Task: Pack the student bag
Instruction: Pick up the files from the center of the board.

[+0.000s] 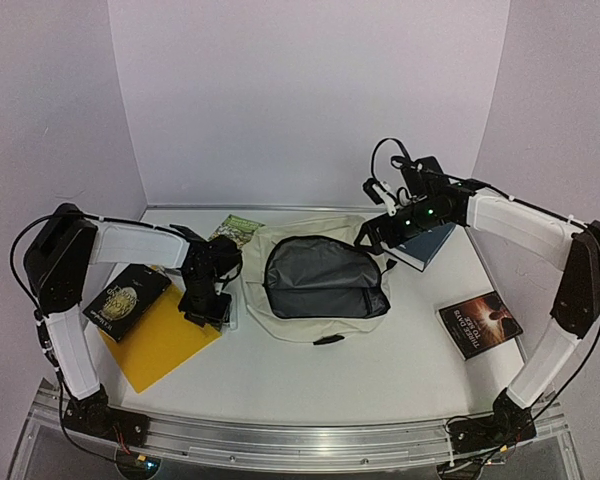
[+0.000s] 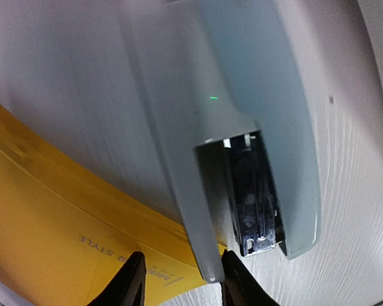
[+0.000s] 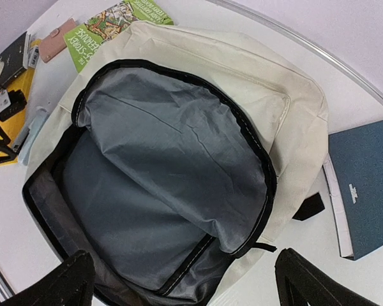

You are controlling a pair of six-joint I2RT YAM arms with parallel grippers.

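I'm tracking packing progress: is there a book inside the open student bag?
No, the right wrist view shows the student bag unzipped, with only bare grey lining inside.

Bag (image 1: 325,280) lies open in the middle of the tabletop (image 1: 380,370), mouth up. Off to its left sits a folder (image 1: 165,340), with a book (image 1: 128,300) on its far left corner. Between folder and bag there's a stapler (image 2: 255,95), right at the folder's edge. Behind the bag's left side, a second book (image 1: 237,230); just beside its far right, a third book (image 1: 430,248); to the right and nearer the front, well apart, a fourth book (image 1: 480,323).
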